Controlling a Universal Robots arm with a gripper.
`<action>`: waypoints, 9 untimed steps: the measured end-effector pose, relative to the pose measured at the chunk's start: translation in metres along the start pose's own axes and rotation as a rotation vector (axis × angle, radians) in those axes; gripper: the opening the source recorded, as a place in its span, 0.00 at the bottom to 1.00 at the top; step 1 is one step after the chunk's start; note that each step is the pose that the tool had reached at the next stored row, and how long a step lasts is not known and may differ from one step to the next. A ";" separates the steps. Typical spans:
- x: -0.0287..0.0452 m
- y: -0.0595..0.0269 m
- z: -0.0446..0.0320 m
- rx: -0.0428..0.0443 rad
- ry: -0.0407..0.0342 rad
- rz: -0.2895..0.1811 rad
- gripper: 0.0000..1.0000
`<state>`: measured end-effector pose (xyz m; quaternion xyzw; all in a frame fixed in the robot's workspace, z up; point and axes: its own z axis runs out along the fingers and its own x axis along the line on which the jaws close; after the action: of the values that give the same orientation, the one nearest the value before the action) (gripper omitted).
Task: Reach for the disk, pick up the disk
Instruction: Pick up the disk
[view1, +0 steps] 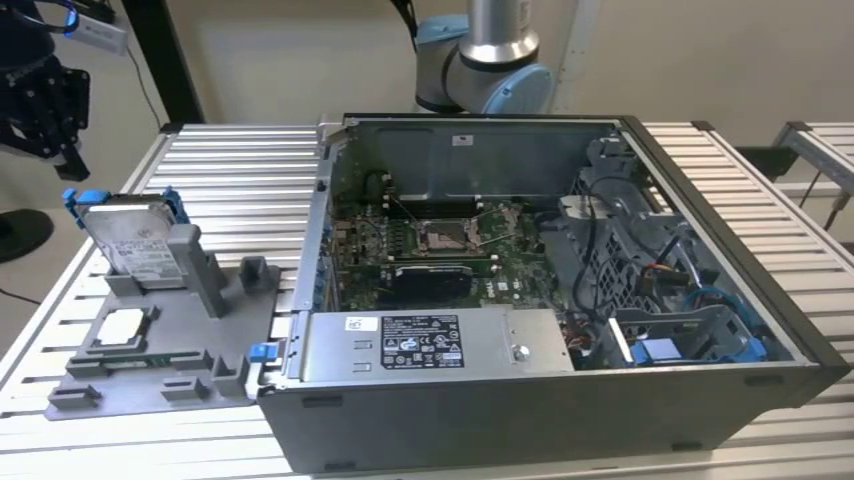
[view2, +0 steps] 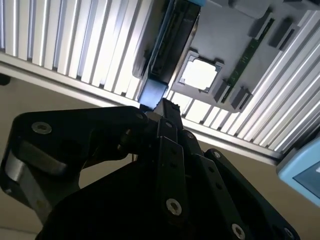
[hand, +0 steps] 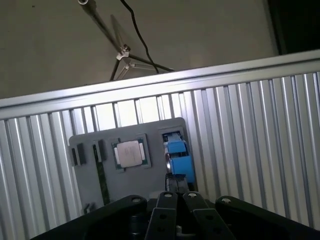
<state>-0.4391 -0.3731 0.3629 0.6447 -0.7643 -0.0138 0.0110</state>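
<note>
The tool (view2: 161, 106) hangs above the disk (view1: 134, 240), well apart from it. The disk stands on edge in the grey holder (view1: 190, 262), blue bracket uppermost. The tool is closed. A straight descent — centred over the bracket edge — would probably serve best.

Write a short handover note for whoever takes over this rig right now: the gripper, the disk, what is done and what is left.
Gripper: up at the exterior view's left, above the disk and apart from it. Shut.
Disk: stands on edge in the grey holder, beside the open computer case.
Done: nothing gripped.
Left: reach not finished, disk not yet picked up.
</note>
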 end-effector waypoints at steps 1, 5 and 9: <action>-0.0007 0.0001 0.0005 0.0018 -0.0004 0.000 0.00; -0.0011 0.0006 0.0011 0.0030 -0.0005 0.000 0.00; -0.0011 0.0010 0.0012 0.0031 -0.0006 0.000 0.00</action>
<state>-0.4400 -0.3719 0.3618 0.6447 -0.7643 -0.0128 0.0097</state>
